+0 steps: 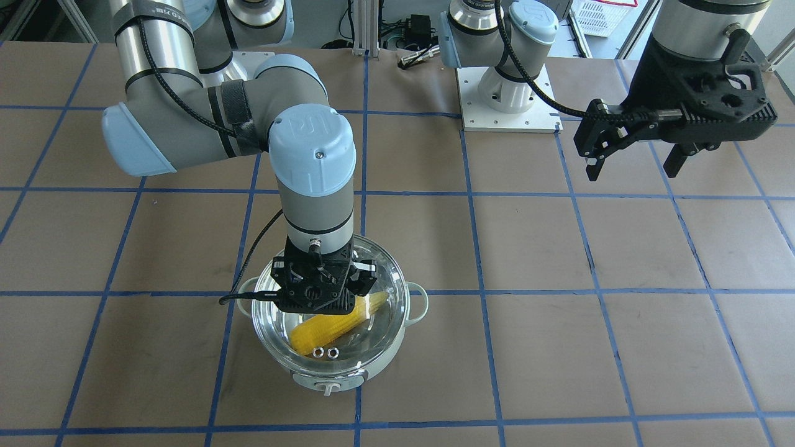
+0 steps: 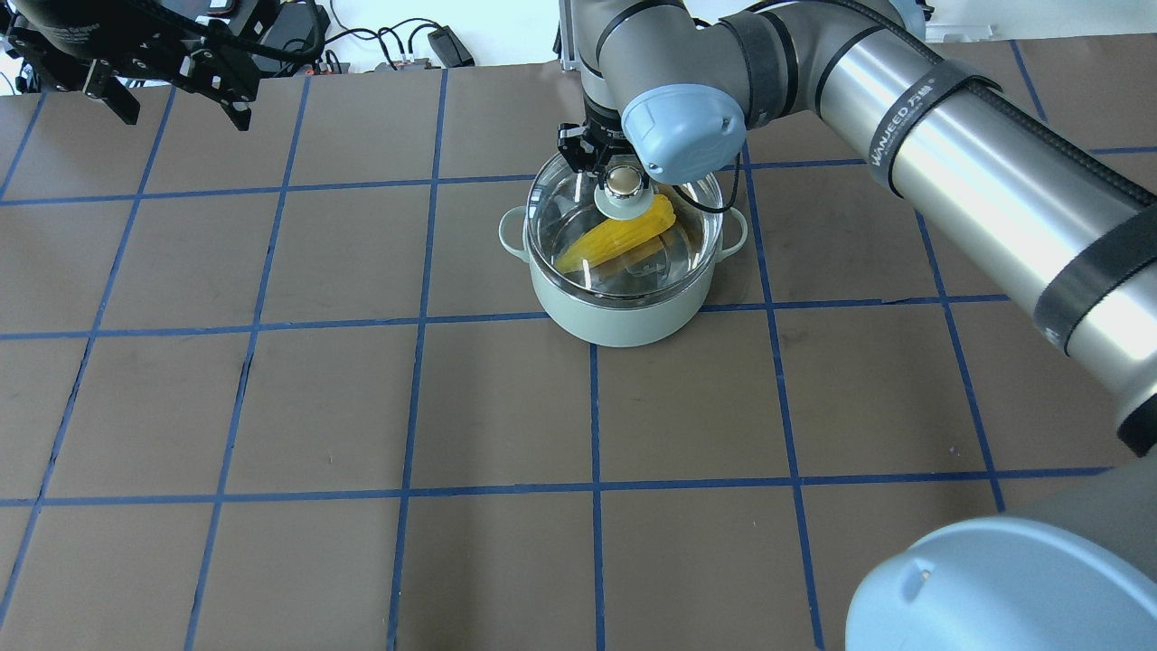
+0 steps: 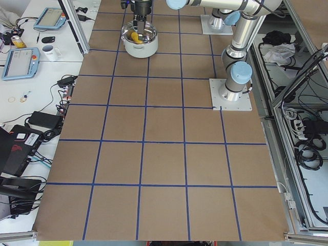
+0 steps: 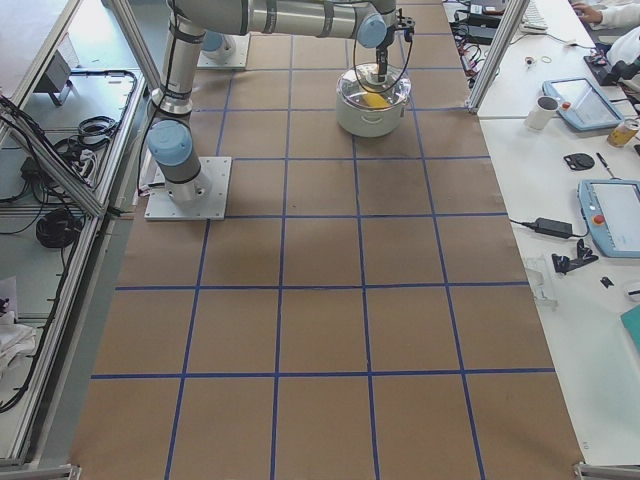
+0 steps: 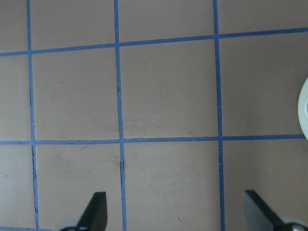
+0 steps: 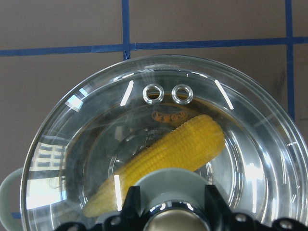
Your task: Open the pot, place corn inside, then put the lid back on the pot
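The mint-green pot [image 1: 329,379] stands on the table with the yellow corn [image 1: 329,329] lying inside it. The glass lid [image 1: 388,279] sits on the pot's rim. My right gripper [image 1: 323,304] comes straight down over the lid's middle. In the right wrist view its fingers [image 6: 132,202] close on either side of the silver knob [image 2: 624,181], and the corn [image 6: 163,154] shows through the lid [image 6: 96,125]. My left gripper [image 1: 633,161] is open and empty, held high above the table, well away from the pot.
The table [image 2: 506,407] is brown paper with a blue tape grid. The left arm's base plate [image 1: 509,99] is bolted near the back edge. Cables and a power brick [image 1: 419,28] lie behind the table. The pot's pale edge [image 5: 304,108] shows in the left wrist view.
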`<state>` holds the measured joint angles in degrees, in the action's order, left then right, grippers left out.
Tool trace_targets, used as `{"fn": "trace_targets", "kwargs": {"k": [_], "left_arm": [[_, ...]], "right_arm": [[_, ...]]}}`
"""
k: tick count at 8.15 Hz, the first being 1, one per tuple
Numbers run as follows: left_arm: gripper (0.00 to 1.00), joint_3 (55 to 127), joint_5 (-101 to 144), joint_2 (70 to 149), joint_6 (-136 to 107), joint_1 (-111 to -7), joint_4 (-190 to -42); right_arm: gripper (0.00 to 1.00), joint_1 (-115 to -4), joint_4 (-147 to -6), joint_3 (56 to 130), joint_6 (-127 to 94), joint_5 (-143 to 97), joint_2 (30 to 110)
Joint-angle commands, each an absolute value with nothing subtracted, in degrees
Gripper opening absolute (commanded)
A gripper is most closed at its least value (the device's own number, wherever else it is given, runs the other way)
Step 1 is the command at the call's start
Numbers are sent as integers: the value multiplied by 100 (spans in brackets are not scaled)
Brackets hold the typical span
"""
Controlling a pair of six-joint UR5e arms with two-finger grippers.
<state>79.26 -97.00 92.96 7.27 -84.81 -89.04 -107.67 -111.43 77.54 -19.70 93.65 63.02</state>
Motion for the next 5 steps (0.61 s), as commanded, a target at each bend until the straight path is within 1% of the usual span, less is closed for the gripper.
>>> {"fn": "trace_targets", "kwargs": {"k": [1,5], "left_arm": [[100,7928,-9703,9308,572,-8481,-8859],[100,7928,-9721,9290,624,-8490,-8859]], "right_arm": [[20,-10767,-11188,7752,-1995,9352,6284],[20,-10767,-11188,7787,-2004,9325,6284]]}}
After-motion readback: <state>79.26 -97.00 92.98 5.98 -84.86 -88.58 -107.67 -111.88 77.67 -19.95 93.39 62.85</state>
